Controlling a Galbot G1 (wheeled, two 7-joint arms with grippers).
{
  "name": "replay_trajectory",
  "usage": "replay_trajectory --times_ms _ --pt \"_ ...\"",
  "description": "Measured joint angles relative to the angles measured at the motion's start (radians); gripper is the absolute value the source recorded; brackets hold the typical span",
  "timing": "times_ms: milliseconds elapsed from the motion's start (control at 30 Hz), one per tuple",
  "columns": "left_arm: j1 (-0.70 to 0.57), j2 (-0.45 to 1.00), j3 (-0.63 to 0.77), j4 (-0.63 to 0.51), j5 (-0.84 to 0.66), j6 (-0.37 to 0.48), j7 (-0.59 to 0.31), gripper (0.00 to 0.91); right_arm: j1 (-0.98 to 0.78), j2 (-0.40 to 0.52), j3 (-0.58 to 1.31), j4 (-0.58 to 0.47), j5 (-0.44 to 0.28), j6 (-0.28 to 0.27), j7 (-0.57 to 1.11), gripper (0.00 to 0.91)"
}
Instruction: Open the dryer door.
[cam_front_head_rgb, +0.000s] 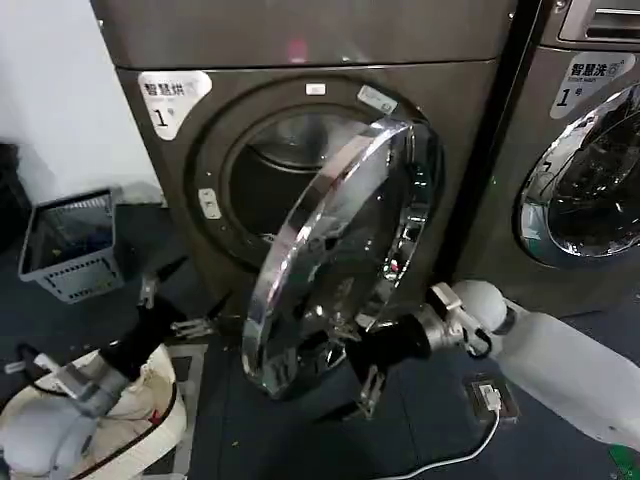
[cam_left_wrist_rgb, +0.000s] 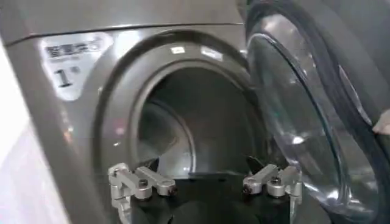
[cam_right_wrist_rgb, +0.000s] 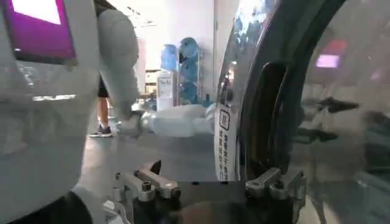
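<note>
Dryer door swings half open, right gripper spread at its lower rim.
Contact could slip, stalling it; left gripper moves, fingers apart.

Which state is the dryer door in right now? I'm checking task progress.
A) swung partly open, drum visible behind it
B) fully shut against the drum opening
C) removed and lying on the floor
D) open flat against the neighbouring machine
A: the dryer door stands swung out from the bronze-brown machine, with the drum opening exposed behind it and the right end effector at its lower edge.

dryer door ajar before drum, basket left
</note>
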Motion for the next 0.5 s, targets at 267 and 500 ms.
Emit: replay_trajectory --times_ms 267,500 --pt "-0.039 0.041 0.087 -0.023 0.007 -0.001 0.029 0.907 -0.128 -0.083 0.143 0.063 0.017 0.004 -0.001 0.907" --pt "-0.082 0.071 0.167 -0.042 0.011 0.000 0.041 0.907 -0.346 -0.151 0.384 0.096 0.025 0.007 -0.008 0.907"
